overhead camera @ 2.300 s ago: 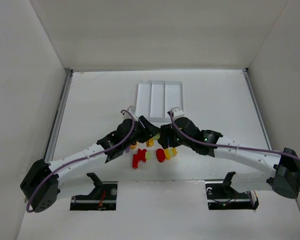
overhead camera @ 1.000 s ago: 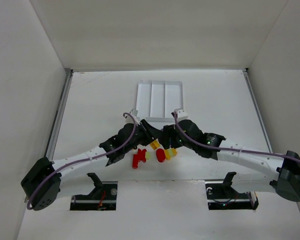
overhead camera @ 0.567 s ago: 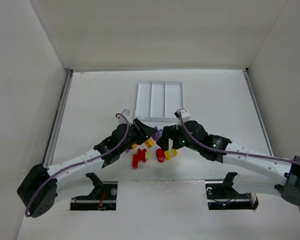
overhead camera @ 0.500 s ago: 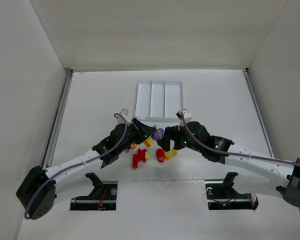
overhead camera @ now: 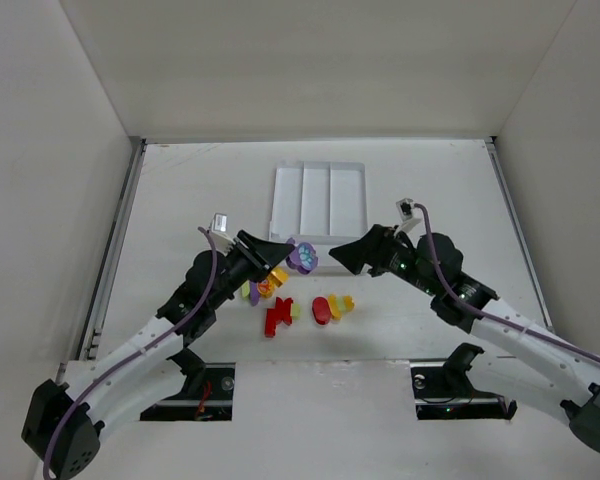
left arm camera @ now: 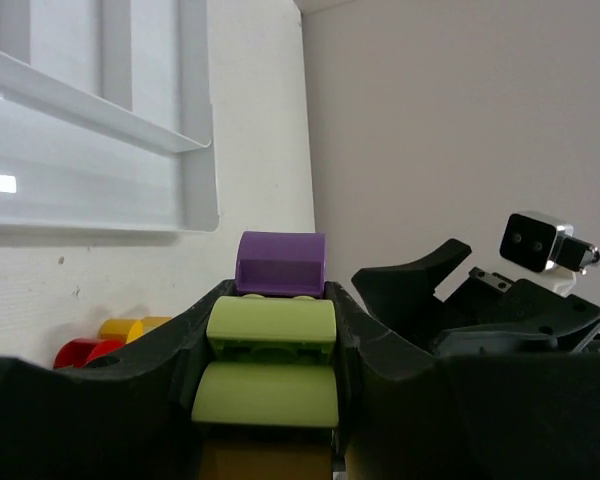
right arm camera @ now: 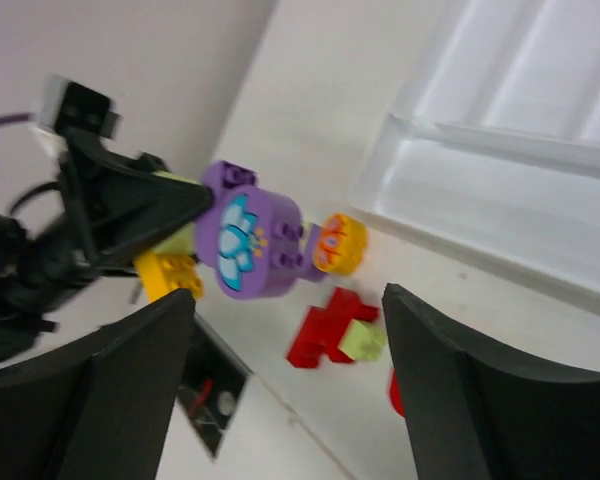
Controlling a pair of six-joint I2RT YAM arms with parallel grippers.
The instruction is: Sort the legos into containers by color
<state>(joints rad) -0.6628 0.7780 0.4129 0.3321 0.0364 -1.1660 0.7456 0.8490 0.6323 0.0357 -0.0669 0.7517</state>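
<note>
My left gripper (overhead camera: 278, 256) is lifted off the table and shut on a joined stack of legos. In the left wrist view two light green bricks (left arm camera: 271, 360) sit between its fingers, with a purple brick (left arm camera: 280, 262) on top. A purple flower disc (right arm camera: 248, 243) hangs on that stack's end, and an orange round piece (right arm camera: 340, 243) lies on the table. My right gripper (overhead camera: 338, 257) stands open and empty just right of the stack. On the table lie a red brick (overhead camera: 276, 318), a red and yellow group (overhead camera: 330, 306) and a yellow piece (overhead camera: 250, 292). The white tray (overhead camera: 320, 200), the containers, lies behind.
The tray's near rim (right arm camera: 480, 215) is close behind the two grippers. A red brick (right arm camera: 328, 325) with a green brick (right arm camera: 363, 343) lies below my left gripper. Walls close in the table on the left, right and back.
The left gripper has lifted the stack off the table and moved left. The right gripper has opened, let go of the stack and drawn back to the right.
</note>
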